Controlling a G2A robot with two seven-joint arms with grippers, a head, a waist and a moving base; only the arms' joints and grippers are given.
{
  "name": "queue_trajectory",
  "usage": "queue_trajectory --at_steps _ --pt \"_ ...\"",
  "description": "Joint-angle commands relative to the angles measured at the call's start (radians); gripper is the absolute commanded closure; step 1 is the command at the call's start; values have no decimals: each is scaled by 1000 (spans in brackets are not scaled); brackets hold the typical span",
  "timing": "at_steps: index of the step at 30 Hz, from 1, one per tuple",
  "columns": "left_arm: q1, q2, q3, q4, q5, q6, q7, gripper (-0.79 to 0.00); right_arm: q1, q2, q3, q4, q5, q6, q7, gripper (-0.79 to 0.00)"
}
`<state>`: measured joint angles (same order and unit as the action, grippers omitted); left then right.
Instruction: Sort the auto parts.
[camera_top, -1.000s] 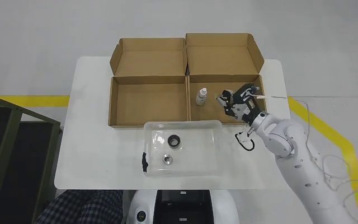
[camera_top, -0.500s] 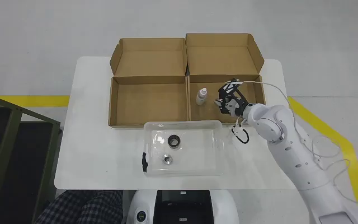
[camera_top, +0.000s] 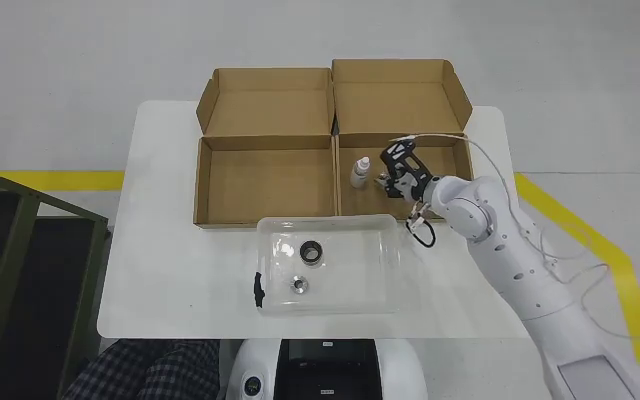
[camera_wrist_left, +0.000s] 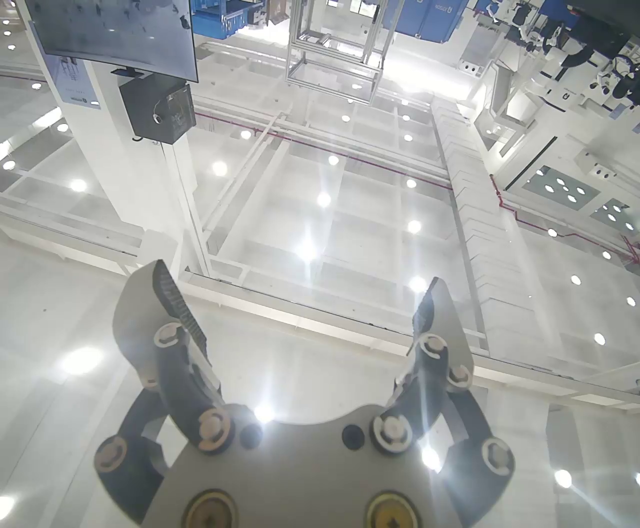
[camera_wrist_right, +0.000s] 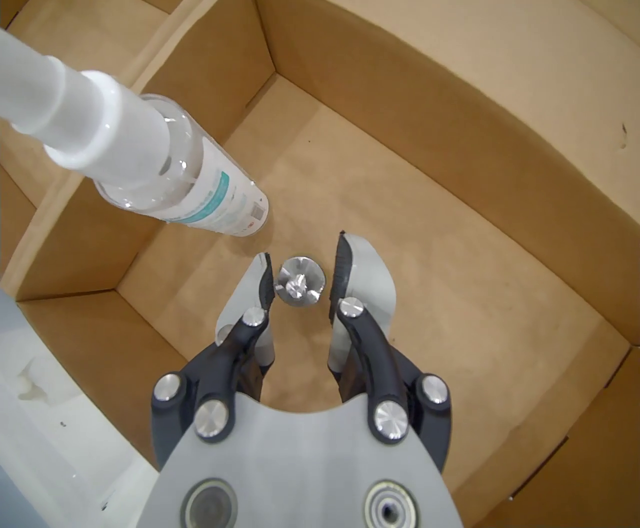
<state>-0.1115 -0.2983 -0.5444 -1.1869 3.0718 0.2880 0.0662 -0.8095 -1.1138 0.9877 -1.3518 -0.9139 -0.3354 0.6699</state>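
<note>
Opening by the metal part (camera_wrist_right: 299, 287), right gripper (camera_wrist_right: 300, 282) hangs inside box (camera_wrist_right: 450, 150); I fear spreading could topple the bottle (camera_wrist_right: 200, 185) just beside.

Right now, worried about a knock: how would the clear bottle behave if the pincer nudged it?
Probably tips: the bottle stands upright, tall on a narrow base, beside the right pincer. Once down, its round body would likely roll. It looks light, seemingly clear plastic.

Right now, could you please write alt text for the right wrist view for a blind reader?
The right gripper hangs low inside a cardboard box, a small round silver part at its tip. A clear bottle with a white cap stands close beside it.
</note>
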Motion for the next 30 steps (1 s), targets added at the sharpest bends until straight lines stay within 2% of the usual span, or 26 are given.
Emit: queue_trajectory --at_steps 1,6,14,22,30 --pt "0 0 0 0 0 0 0 -785 5 -2 -2 1 -1 -1 -3 -369" --pt "0 0 0 0 0 0 0 -785 -9 1 13 -39 -19 -2 -6 -508" --pt "0 0 0 0 0 0 0 -785 -110 27 100 -233 -55 -17 -11 -631" --pt "0 0 0 0 0 0 0 -785 -258 55 191 -495 -102 -70 -20 -674" --pt "0 0 0 0 0 0 0 -785 -370 67 178 -654 -110 -215 -71 -723"
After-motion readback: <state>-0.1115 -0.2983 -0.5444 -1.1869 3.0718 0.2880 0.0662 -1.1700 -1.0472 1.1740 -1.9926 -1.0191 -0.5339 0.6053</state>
